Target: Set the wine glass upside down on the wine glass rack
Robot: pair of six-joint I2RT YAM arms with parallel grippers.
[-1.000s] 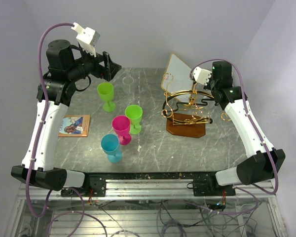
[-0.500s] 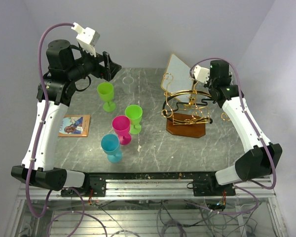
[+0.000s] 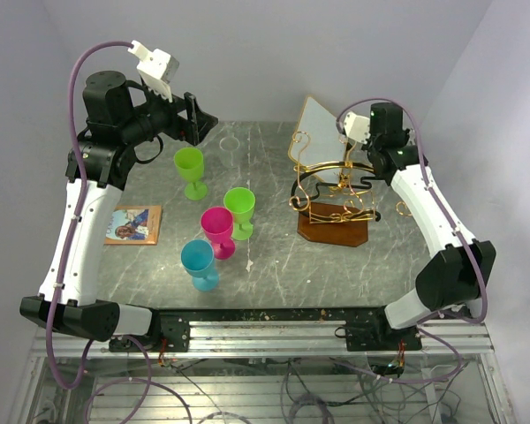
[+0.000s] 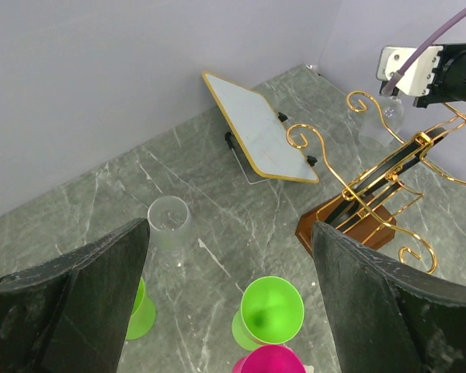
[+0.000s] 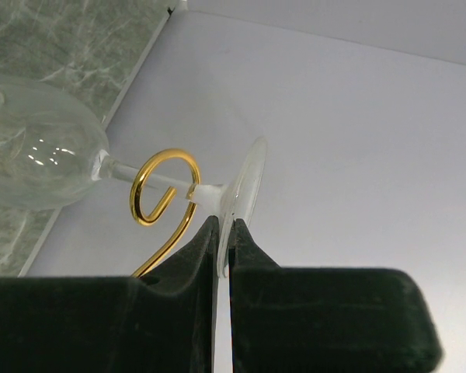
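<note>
Right pincer is clenched on the foot rim of the glass, held bowl-down. Its stem looks threaded through a gold curl of the rack. Seating and letting go seem left. Left pincer gapes, idle.

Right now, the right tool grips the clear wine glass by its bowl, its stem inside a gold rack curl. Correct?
No: the right wrist view shows the right tool gripping the clear wine glass by its foot, not its bowl. Its stem is inside a curl of the gold wire rack.
</note>
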